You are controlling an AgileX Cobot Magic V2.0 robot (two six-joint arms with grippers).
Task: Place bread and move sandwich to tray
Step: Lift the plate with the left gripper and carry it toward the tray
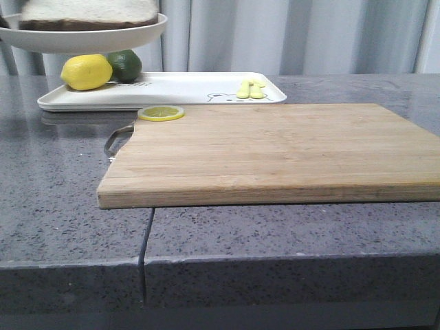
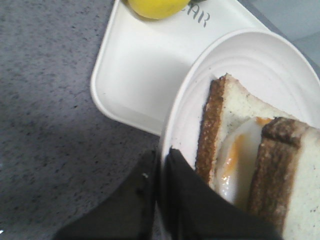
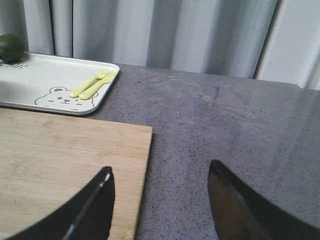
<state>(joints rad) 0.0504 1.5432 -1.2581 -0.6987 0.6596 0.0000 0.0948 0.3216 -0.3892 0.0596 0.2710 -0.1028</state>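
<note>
Front view: the plate [image 1: 82, 38] with the sandwich [image 1: 89, 12] hung above the tray [image 1: 165, 93].

Left wrist: the left end effector [image 2: 161, 172] pinched the rim; best lowered level onto bare tray.

Right wrist: the right end effector [image 3: 160, 200] gaped, empty.

The left claw [image 2: 161, 200] is pinched tight on the rim of the plate [image 2: 240, 55] — one finger under, one over — and holds it raised. The right claw [image 3: 160, 200] hangs with fingers spread wide, gripping nothing, well above the counter [image 3: 210, 130].
</note>
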